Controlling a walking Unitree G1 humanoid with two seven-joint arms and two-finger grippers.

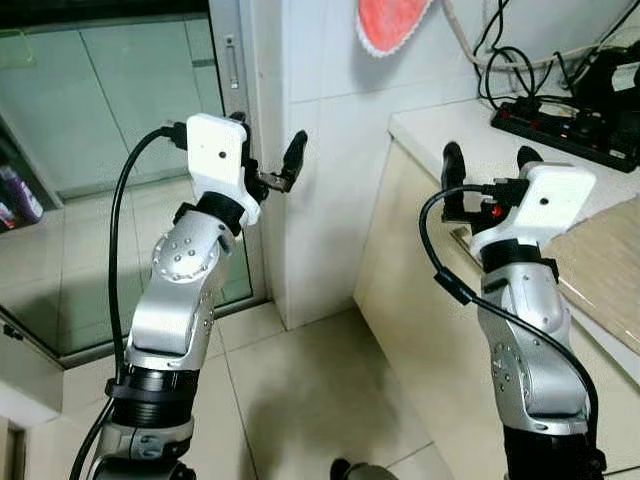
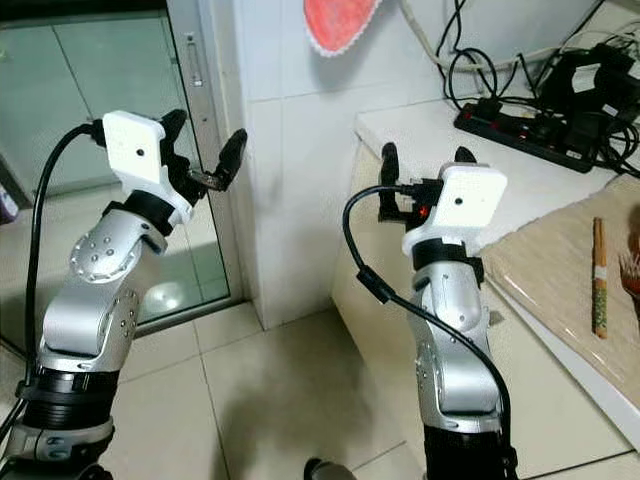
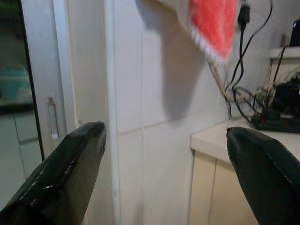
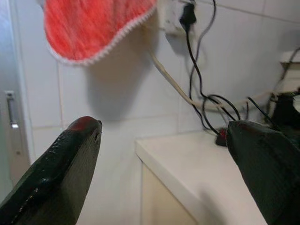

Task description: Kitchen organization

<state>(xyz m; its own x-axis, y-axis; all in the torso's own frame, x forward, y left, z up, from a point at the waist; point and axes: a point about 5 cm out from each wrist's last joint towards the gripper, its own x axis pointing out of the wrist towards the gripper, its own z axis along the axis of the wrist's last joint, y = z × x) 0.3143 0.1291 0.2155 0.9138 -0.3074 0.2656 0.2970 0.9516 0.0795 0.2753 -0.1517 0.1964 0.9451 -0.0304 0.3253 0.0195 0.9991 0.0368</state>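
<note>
Both arms raised in front of a white tiled wall corner (image 1: 310, 180), glossy square tiles. Left gripper (image 1: 268, 160): two black fingers spread wide, nothing between them, held up beside the wall corner near the glass sliding door (image 1: 120, 100) with its metal frame. Right gripper (image 1: 490, 170): two black fingers also spread apart, empty, hovering at the near edge of the counter (image 1: 440, 125), a smooth pale slab over cream cabinet fronts.

On the counter: one black power strip (image 2: 520, 125) with several tangled black cables (image 2: 470, 45) running up the wall, one tan woven mat (image 2: 550, 260), rough texture, with one pair of wooden chopsticks (image 2: 599, 275) lying on it, well away from the right gripper. One red cloth (image 4: 93, 26) with a white scalloped edge hangs flat on the wall above the counter. Floor (image 1: 300, 390): beige glossy tiles.
</note>
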